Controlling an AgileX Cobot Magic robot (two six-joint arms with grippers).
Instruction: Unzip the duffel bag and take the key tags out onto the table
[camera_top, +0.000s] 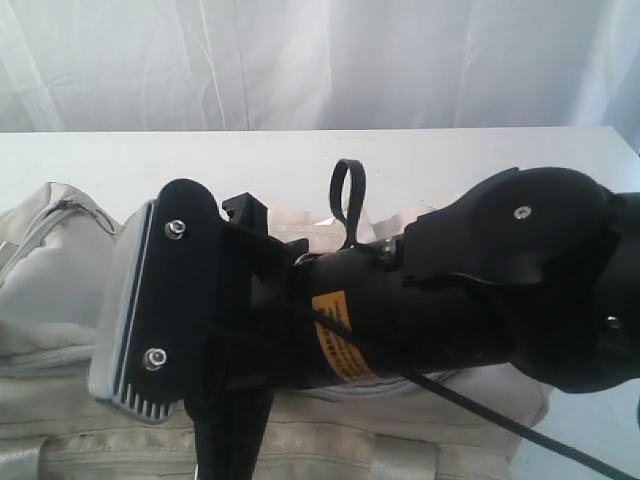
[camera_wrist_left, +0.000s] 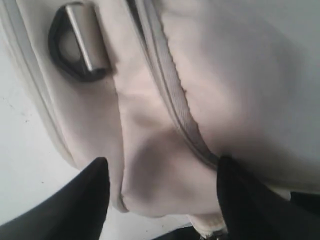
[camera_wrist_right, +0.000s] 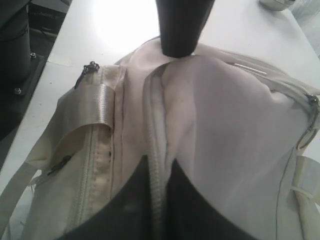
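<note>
To unzip, the right hand (camera_wrist_right: 157, 167) pinched the big cream-white cloth duffel bag's (camera_wrist_right: 230, 130) grey zipper (camera_wrist_right: 154, 125) tight; next it probably needed to let go.

This looks like a robot test lab: a plain white table (camera_top: 90, 160), with white sheeting (camera_top: 300, 60) hung behind the table.

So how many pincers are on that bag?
2. The left pincer straddles one end of the duffel bag; the right pincer sits astride its middle zipper.

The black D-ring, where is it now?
In the left wrist view, the black D-ring sits on the duffel bag, between its zipper and the table.
</note>
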